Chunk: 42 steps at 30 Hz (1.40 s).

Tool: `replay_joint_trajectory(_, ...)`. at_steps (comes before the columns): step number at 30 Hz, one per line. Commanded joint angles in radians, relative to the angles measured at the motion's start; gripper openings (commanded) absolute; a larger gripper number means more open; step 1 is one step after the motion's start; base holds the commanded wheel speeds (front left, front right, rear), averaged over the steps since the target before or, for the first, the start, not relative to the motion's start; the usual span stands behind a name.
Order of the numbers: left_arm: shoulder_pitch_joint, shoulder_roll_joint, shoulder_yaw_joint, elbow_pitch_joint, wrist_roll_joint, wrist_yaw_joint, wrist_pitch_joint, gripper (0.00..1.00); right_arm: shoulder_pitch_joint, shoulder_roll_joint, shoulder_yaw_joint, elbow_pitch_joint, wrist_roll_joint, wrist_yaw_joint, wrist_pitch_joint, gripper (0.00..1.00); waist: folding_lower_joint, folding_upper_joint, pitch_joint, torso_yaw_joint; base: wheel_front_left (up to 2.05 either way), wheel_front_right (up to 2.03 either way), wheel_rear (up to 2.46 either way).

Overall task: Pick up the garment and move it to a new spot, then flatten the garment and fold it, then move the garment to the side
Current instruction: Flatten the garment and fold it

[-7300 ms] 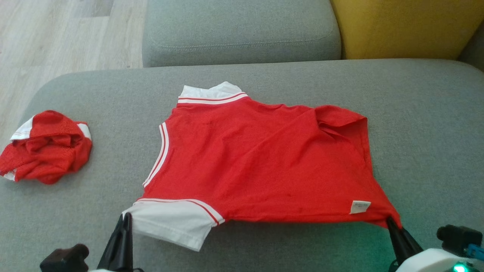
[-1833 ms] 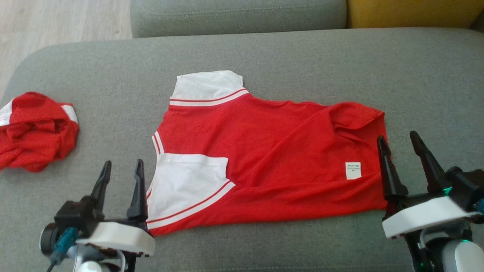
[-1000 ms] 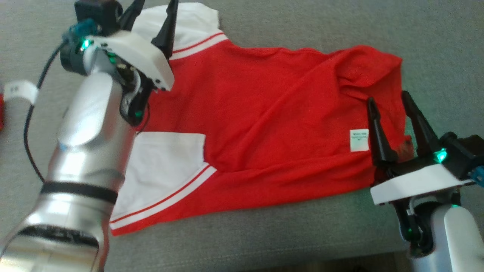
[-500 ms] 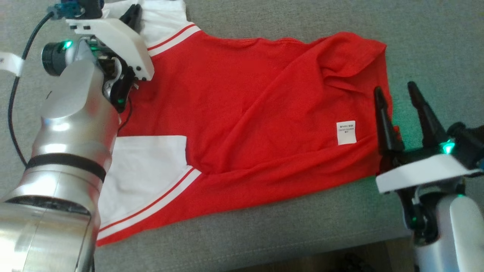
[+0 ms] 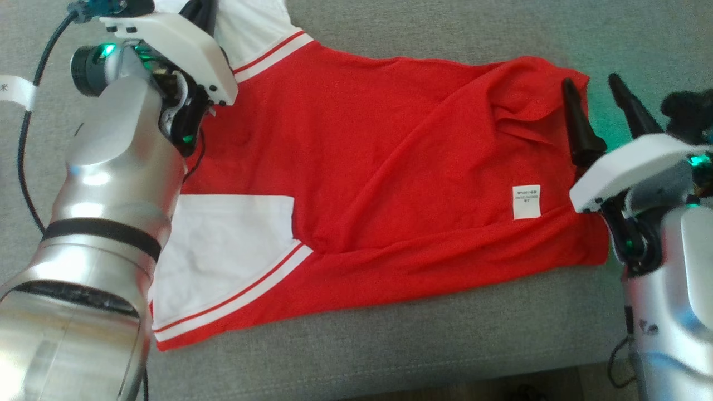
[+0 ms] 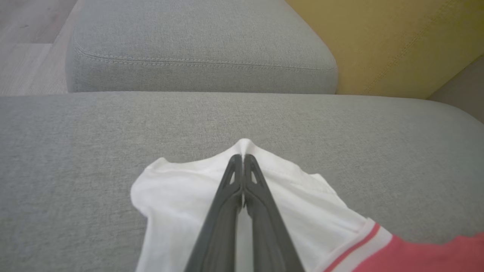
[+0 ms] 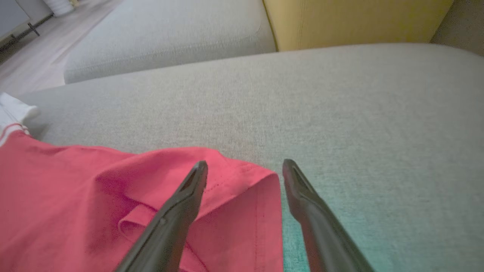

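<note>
The garment (image 5: 379, 184) is a red shirt with white sleeves and red-striped trim, lying spread on the grey cushion (image 5: 423, 345). Its near sleeve is folded in over the body. My left gripper (image 6: 242, 156) is shut on the far white sleeve (image 6: 181, 192), pinching a raised peak of cloth at its far edge. The same gripper (image 5: 203, 8) sits at the top left of the head view. My right gripper (image 5: 595, 86) stands open over the shirt's far right corner (image 7: 242, 177), one finger above the red cloth and the other above the cushion beside the hem.
A second grey cushion (image 6: 200, 49) and a yellow cushion (image 6: 397, 45) lie beyond the one I work on. Wood floor (image 6: 22, 41) shows at the far left. Bare grey cushion (image 7: 359, 113) stretches right of the shirt. A white label (image 5: 526, 201) is sewn near the shirt's right hem.
My left gripper closed on the far white sleeve. My right gripper moved farther from me, to the shirt's far right corner, still open. The head camera shifted.
</note>
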Motion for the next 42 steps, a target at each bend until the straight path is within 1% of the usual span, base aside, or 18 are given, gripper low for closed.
replay_joint_trajectory(1, -0.038, 0.030, 0.002, -0.036, -0.017, -0.006, -0.019, 0.00, -0.032, -0.014, 0.025, 0.007, 0.011, -0.001, 0.028, 1.00, -0.0001, 0.0000, -0.001, 0.007, 0.00, 0.00, 0.00)
replay_joint_trajectory(7, -0.035, 0.038, -0.051, -0.056, -0.074, -0.006, -0.039, 0.00, -0.116, -0.026, 0.031, 0.146, 0.033, -0.001, 0.107, 1.00, -0.0001, 0.0000, -0.002, 0.020, 0.00, 0.00, 0.00)
replay_joint_trajectory(8, -0.035, 0.041, -0.059, -0.061, -0.085, -0.006, -0.041, 0.00, -0.129, -0.028, 0.030, 0.162, 0.038, -0.001, 0.112, 0.63, -0.0001, 0.0000, -0.002, 0.023, 0.00, 0.00, 0.00)
replay_joint_trajectory(9, -0.035, 0.043, -0.067, -0.065, -0.095, -0.006, -0.044, 0.00, -0.140, -0.030, 0.030, 0.178, 0.042, -0.001, 0.117, 0.34, -0.0001, 0.0000, -0.002, 0.025, 0.00, 0.00, 0.00)
replay_joint_trajectory(10, -0.035, 0.047, -0.074, -0.069, -0.104, -0.006, -0.049, 0.00, -0.152, -0.031, 0.028, 0.188, 0.050, -0.001, 0.117, 0.00, -0.0001, 0.0000, -0.002, 0.028, 0.00, 0.00, 0.00)
replay_joint_trajectory(13, -0.033, 0.062, -0.088, -0.081, -0.130, -0.006, -0.073, 0.00, -0.174, -0.040, 0.026, 0.202, 0.065, -0.001, 0.101, 0.00, -0.0001, 0.0000, -0.007, 0.035, 0.00, 0.00, 0.00)
replay_joint_trajectory(18, -0.017, 0.086, -0.089, -0.118, -0.166, -0.006, -0.112, 0.00, -0.178, -0.064, 0.017, 0.179, 0.088, -0.001, 0.060, 0.00, -0.0001, 0.0000, -0.025, 0.047, 0.00, 0.00, 0.00)
replay_joint_trajectory(23, 0.022, 0.107, -0.066, -0.189, -0.181, -0.006, -0.126, 0.00, -0.167, -0.084, 0.004, 0.138, 0.115, -0.001, 0.044, 0.00, -0.0001, 0.0000, -0.047, 0.062, 0.00, 0.00, 0.00)
replay_joint_trajectory(25, 0.047, 0.116, -0.042, -0.242, -0.175, -0.006, -0.127, 0.00, -0.159, -0.090, 0.002, 0.124, 0.123, -0.001, 0.045, 0.00, -0.0001, 0.0000, -0.053, 0.069, 0.00, 0.00, 0.00)
replay_joint_trajectory(26, 0.047, 0.116, -0.042, -0.242, -0.175, -0.006, -0.127, 0.00, -0.159, -0.090, 0.002, 0.124, 0.123, -0.001, 0.045, 0.00, -0.0001, 0.0000, -0.053, 0.069, 0.00, 0.00, 0.00)
replay_joint_trajectory(30, 0.140, 0.126, 0.015, -0.388, -0.140, 0.006, -0.127, 0.00, -0.129, -0.101, -0.006, 0.092, 0.147, -0.001, 0.038, 0.00, -0.0001, 0.0000, -0.067, 0.083, 0.00, 0.00, 0.00)
replay_joint_trajectory(35, 0.321, 0.133, 0.079, -0.627, -0.082, 0.035, -0.127, 0.00, -0.063, -0.111, -0.015, 0.038, 0.191, -0.001, 0.043, 0.00, -0.0001, 0.0000, -0.093, 0.098, 0.00, 0.00, 0.00)
replay_joint_trajectory(36, 0.409, 0.136, 0.085, -0.719, -0.062, 0.047, -0.127, 0.00, -0.027, -0.107, -0.018, 0.015, 0.209, -0.001, 0.049, 0.00, -0.0001, 0.0000, -0.104, 0.102, 0.00, 0.00, 0.00)
replay_joint_trajectory(39, 0.548, 0.142, 0.075, -0.845, -0.042, 0.067, -0.127, 0.00, 0.032, -0.102, -0.028, -0.009, 0.216, -0.001, 0.063, 0.00, -0.0001, 0.0000, -0.118, 0.105, 0.00, 0.00, 0.00)
replay_joint_trajectory(42, 0.677, 0.149, 0.062, -0.953, -0.041, 0.100, -0.121, 0.00, 0.080, -0.094, -0.046, -0.021, 0.212, -0.001, 0.070, 0.00, -0.0001, 0.0000, -0.126, 0.106, 0.00, 0.00, 0.00)
